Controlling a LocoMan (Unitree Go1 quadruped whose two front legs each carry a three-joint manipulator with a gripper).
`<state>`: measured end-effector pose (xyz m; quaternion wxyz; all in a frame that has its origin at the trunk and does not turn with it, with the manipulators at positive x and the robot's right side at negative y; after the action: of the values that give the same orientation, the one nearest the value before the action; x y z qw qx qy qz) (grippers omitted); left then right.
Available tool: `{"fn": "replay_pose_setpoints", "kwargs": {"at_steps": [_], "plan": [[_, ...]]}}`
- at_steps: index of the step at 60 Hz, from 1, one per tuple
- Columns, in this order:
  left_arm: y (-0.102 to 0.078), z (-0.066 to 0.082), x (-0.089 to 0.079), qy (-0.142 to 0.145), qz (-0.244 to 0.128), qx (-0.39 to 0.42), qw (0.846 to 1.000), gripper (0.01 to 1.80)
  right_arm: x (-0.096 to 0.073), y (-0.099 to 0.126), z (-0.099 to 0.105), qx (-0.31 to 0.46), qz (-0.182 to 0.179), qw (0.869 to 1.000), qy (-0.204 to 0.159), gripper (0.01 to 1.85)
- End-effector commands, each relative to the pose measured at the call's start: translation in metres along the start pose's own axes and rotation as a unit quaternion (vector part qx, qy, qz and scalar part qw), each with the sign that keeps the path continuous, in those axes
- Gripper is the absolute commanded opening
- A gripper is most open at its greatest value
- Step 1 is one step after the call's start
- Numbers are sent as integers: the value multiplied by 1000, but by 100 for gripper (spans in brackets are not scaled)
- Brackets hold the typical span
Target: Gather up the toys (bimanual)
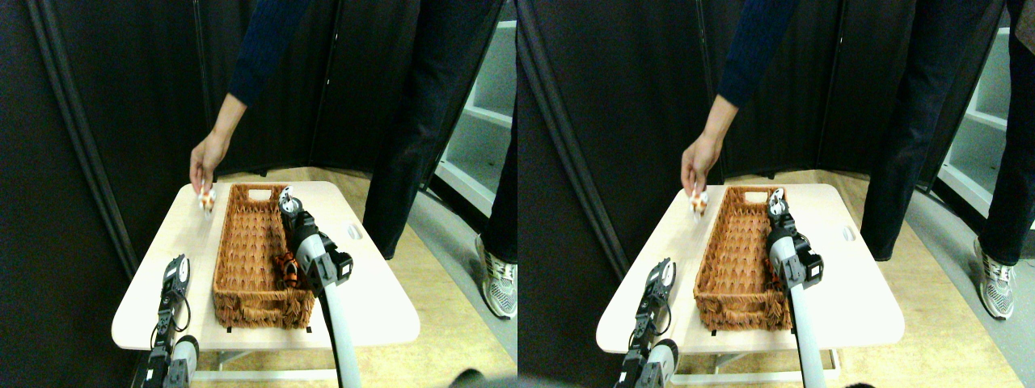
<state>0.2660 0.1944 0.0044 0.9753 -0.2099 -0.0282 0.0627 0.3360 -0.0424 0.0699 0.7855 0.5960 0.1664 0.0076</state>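
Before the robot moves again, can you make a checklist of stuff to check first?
1. Person's hand out of the way: not ok, it is over the table's far left corner, holding a small white and orange toy.
2. Basket on the table: ok.
3. Striped tiger toy inside the basket: ok, by the right wall.
4. Left gripper over the table, left of the basket: ok.
5. Right gripper holding a toy: cannot tell, too small.
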Motion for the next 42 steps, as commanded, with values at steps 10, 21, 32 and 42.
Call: {"fn": "replay_pose_setpoints", "kwargs": {"at_steps": [10,21,32,42], "plan": [[-10,14,2,-15,-16,2,1000,2,7,-12,1,2,-7,1000,-2,9],[-17,15,4,-10,-21,-1,1000,3,6,-17,9,-23,-35,998,43,94],[-19,18,4,-8,-26,0,1000,4,5,-19,13,-6,-37,998,48,117],[-21,21,5,-6,-33,8,999,6,2,-19,14,-3,-35,999,41,122]]}}
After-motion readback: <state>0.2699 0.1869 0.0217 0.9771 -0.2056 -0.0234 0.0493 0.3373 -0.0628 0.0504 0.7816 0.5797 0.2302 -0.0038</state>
